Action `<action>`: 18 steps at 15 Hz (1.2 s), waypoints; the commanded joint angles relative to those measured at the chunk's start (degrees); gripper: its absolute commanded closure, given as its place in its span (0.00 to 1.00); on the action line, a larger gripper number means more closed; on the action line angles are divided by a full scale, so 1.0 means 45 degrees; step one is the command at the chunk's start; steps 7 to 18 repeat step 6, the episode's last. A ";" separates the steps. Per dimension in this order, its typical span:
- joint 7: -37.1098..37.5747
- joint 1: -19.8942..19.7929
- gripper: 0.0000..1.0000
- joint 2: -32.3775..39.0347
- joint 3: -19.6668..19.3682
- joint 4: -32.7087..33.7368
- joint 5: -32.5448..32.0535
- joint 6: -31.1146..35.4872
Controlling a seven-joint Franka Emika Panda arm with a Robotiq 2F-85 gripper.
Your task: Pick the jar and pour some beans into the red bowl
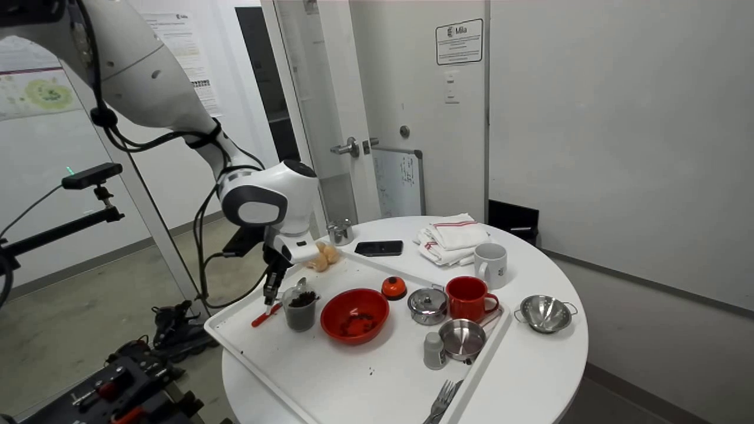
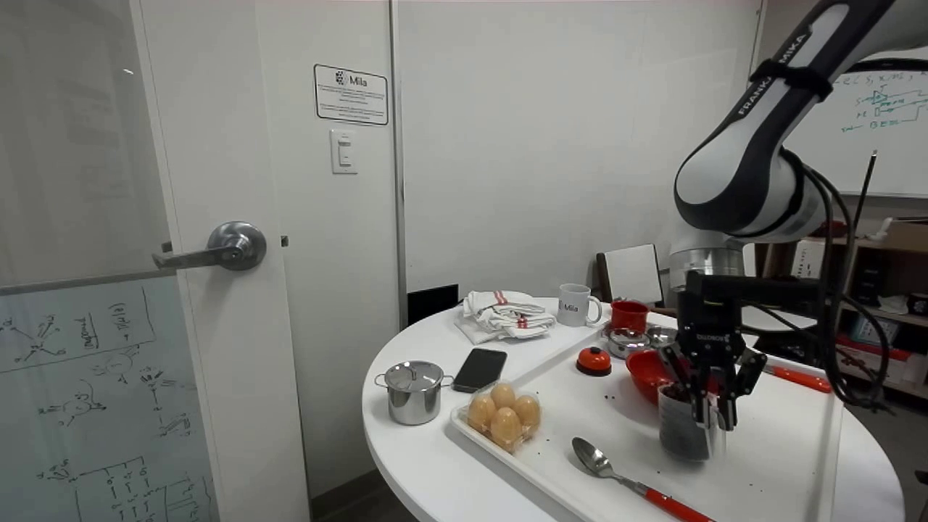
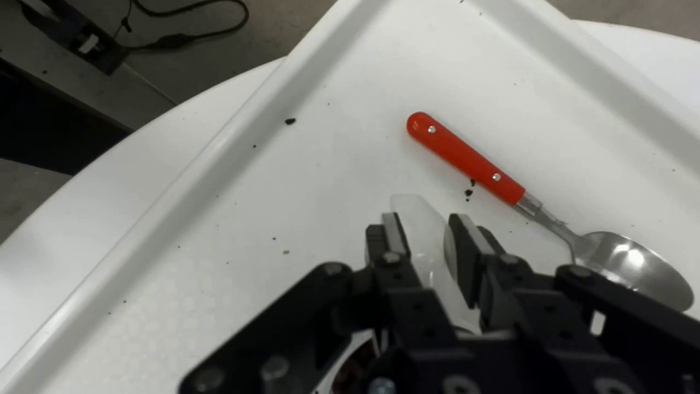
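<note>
Fingers at a clear handle, grey jar close beside the red bowl

Drawn in to a narrow gap, they have the handle filling the space between them, and so appear to hold the jar; how hard they press cannot be told. A side hold suits pouring: it keeps the mouth, where a heap of dark bits (presumably the beans) shows, away from the fingers. The jar is roughly upright, on the white tray or barely above it, in from the edges. Dark bits lie in the bowl too, so some pouring looks done, and setting down may be the step in hand.

An egg pack sits in one tray corner. Along the edge from that corner lies a red-handled spoon; it could catch the jar's base if that strays over. Along the opposite edge crowd a red mug, lidded steel pot, steel pan and grey shaker, beyond the bowl and likely no hindrance.
</note>
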 commanded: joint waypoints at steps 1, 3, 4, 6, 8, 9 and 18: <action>0.0112 0.0085 0.92 0.0417 0.0126 -0.0331 -0.0338 0.1016; 0.0022 -0.0024 0.49 0.0448 0.0245 -0.0387 -0.0272 0.0929; -0.0128 -0.0129 0.49 0.0387 0.0332 -0.0396 -0.0209 0.0669; -0.0257 -0.0266 0.35 0.0270 0.0422 -0.0445 -0.0157 0.0209; -0.0257 -0.0266 0.35 0.0270 0.0422 -0.0445 -0.0157 0.0209; -0.0257 -0.0266 0.35 0.0270 0.0422 -0.0445 -0.0157 0.0209; -0.0257 -0.0266 0.35 0.0270 0.0422 -0.0445 -0.0157 0.0209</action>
